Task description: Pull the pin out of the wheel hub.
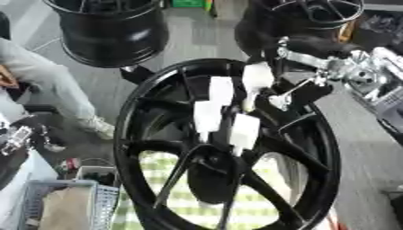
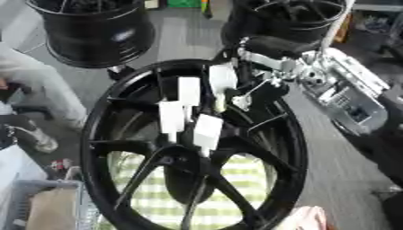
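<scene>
Our right hand [image 1: 295, 92], reaching in from two o'clock, curls round one white pin [image 1: 257, 77] above the wheel hub [image 1: 224, 148]; we judge the pin is already out. We count four white pins and three black wheels.

Glossy black metal wheel hub [image 1: 315, 148] carries matt white plastic-looking pins [image 1: 221, 90].
</scene>
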